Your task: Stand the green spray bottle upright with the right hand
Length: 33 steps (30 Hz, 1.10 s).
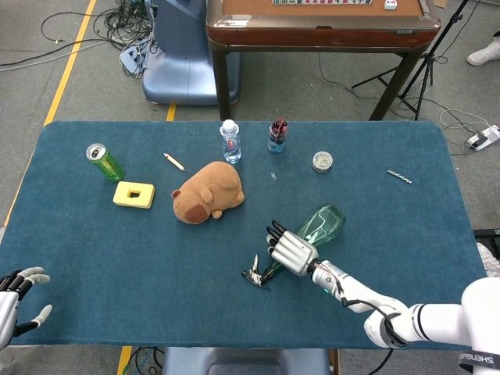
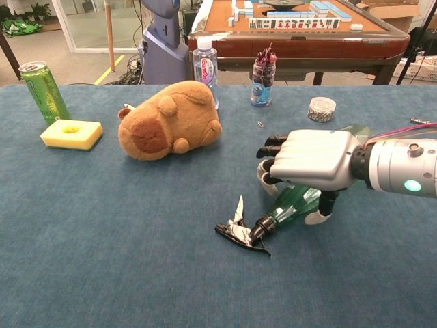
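Near edge, far left: left hand point(image 1: 17, 301) sits at the table point(image 1: 94, 258) border, fingers spread, holding nothing. Not involved.

Near centre-right: green spray bottle point(image 1: 316, 228) lies on its side on the blue cloth, black trigger head point(image 2: 240, 229) pointing near-left, body running away to the far right. Base not on the table surface as a footing, so the bottle is not stood up; the main part of the task remains.

Right hand point(image 2: 311, 162) is over the neck end of the bottle, palm down, back of hand toward the chest camera. Fingers point(image 2: 270, 152) curl down over the far-left side of the neck; the thumb point(image 2: 321, 213) comes down on the near-right side. Looks like a wrap around the neck, but whether the grip is fully clamped or only closing I cannot tell: contact under the palm is hidden. Forearm runs out to the right, roughly level with the table.

Judgement: reach done, grasp in progress or just made. Left: secure grip, lift and pivot the body until the base is down, release.

Further back, left of centre: stuffed brown animal point(image 2: 167, 121); yellow sponge block point(image 2: 71, 134) and green can point(image 2: 44, 90) at far left. Far row: small water bottle point(image 2: 205, 65), cup of pens point(image 2: 261, 78), round tin point(image 2: 321, 108).
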Motion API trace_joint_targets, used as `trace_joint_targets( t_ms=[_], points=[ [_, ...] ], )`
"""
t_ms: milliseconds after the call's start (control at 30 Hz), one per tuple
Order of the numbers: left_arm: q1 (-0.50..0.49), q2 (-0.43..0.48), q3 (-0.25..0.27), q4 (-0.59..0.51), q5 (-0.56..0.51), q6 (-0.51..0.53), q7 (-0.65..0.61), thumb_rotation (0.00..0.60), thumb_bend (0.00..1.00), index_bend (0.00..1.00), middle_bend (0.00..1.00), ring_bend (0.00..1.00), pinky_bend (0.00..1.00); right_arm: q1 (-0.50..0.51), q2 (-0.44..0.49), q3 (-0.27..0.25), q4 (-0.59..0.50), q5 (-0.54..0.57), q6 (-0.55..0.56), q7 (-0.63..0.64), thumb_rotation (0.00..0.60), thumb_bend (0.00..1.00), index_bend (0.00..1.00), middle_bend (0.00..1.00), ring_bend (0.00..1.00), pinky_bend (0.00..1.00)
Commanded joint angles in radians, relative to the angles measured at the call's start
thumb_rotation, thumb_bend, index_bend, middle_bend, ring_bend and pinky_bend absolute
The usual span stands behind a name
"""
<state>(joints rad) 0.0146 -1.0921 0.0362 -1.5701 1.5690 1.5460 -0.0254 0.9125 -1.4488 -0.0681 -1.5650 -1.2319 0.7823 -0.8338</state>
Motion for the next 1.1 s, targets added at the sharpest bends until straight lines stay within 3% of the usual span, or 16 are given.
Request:
trace_joint_targets(
  t_ms=[33,167,433,867,1100],
  points=[
    [0.0,-0.002,-0.001,0.003,0.0,0.001,-0.002,0.6,0.26,0.36,0.25,0.21,0.23,-0.003,-0.006,-0.003,0.006,0.0,0.004,-0.007,0.476,0.23,0.4,0.22,0.04,0.08],
    [0.001,-0.003,0.0,0.006,0.0,0.001,-0.005,0.6,0.26,0.36,0.25,0.21,0.23,-0.011,-0.017,-0.003,0.018,-0.012,0.021,-0.005,0.587,0.33,0.45,0.24,0.04,0.08],
    [0.002,-0.003,-0.001,0.006,0.001,0.001,-0.003,0.6,0.26,0.36,0.25,0.21,0.23,-0.036,-0.015,0.031,0.024,-0.058,0.079,0.095,0.6,0.41,0.61,0.34,0.11,0.12],
    [-0.004,0.0,0.0,-0.008,0.005,-0.008,0.012,0.6,0.26,0.36,0.25,0.21,0.23,-0.158,0.107,0.191,-0.111,-0.043,0.233,0.651,0.6,0.45,0.65,0.38,0.14,0.16],
    [-0.006,0.002,-0.001,-0.013,0.007,-0.007,0.013,0.6,0.26,0.36,0.25,0.21,0.23,-0.215,0.156,0.234,-0.154,-0.031,0.207,1.008,0.6,0.46,0.65,0.38,0.14,0.16]
  ],
)
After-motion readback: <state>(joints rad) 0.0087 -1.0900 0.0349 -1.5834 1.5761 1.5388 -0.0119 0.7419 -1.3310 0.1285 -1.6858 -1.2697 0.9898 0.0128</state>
